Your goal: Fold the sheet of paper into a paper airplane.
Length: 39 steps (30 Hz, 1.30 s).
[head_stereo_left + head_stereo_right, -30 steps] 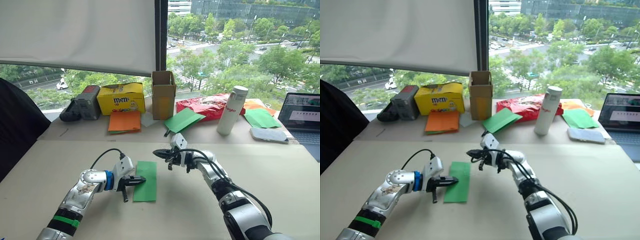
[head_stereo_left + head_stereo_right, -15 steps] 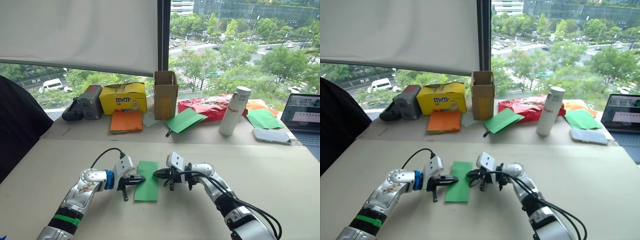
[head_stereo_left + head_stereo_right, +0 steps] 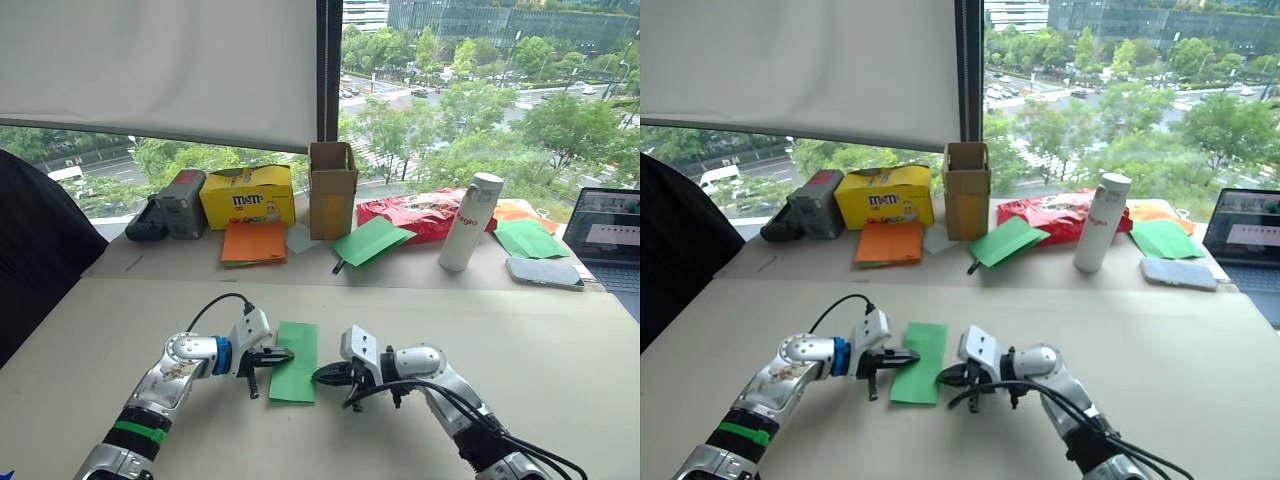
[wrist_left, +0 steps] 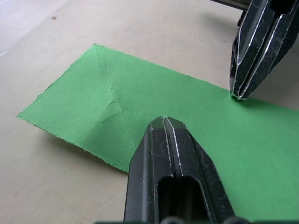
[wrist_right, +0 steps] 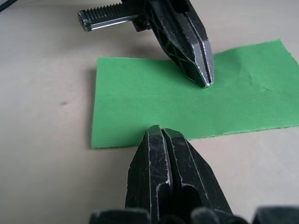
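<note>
The left pincer [image 3: 283, 354] lies low over the counter [image 3: 560, 340] with its fingers pressed together, the tip resting on the left part of the sheet of paper [image 3: 294, 361]. The sheet lies flat between the two arms as a narrow green strip, with faint crease lines near one end. The right pincer [image 3: 320, 376], also pressed together, points at the sheet's right long edge, and seems to just touch it, though the wrist views leave that contact unclear.

The danger is mostly sliding. With only one closed tip pinning thin paper, a push from the right could skate the whole strip leftward rather than lift its edge. If the right tip rides over the edge instead of under it, it may crumple or tear the paper, and any fold made off the existing creases would leave the plane lopsided.
</note>
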Each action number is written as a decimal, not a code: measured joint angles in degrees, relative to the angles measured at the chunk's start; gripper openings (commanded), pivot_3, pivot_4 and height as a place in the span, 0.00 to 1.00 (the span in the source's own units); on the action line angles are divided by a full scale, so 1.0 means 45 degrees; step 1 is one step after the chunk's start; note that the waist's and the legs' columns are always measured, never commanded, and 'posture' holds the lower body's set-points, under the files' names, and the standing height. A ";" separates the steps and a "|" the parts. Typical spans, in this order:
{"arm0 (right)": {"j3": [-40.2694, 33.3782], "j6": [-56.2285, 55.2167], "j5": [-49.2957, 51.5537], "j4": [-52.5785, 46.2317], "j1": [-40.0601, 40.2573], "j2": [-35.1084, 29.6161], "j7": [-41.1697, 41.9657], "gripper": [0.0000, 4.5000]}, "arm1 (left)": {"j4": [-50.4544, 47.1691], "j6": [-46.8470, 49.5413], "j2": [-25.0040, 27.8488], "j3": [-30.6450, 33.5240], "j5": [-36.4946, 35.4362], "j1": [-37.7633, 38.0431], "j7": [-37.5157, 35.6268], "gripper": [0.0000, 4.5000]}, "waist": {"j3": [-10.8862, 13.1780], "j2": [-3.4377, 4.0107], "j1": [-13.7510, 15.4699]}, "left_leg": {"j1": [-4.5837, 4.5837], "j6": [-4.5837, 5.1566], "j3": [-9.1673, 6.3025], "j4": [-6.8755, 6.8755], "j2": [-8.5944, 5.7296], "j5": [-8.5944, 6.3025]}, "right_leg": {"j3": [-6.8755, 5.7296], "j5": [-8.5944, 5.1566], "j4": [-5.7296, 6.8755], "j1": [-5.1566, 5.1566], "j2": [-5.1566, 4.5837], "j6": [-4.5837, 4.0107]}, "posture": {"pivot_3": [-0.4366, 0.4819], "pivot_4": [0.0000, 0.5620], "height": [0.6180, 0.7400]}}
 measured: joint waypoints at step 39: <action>0.2208 -0.0115 -0.1718 -0.1553 -0.0688 -0.0528 -0.1146 0.00 | -0.0096 0.0352 0.0155 -0.0349 -0.0015 -0.0224 -0.0914 0.00 | 0.0004 -0.0032 -0.0017 | 0.0018 0.0001 0.0001 -0.0003 -0.0001 0.0000 | 0.0001 -0.0002 -0.0008 -0.0001 0.0020 0.0002 | 0.48 0.27 0.31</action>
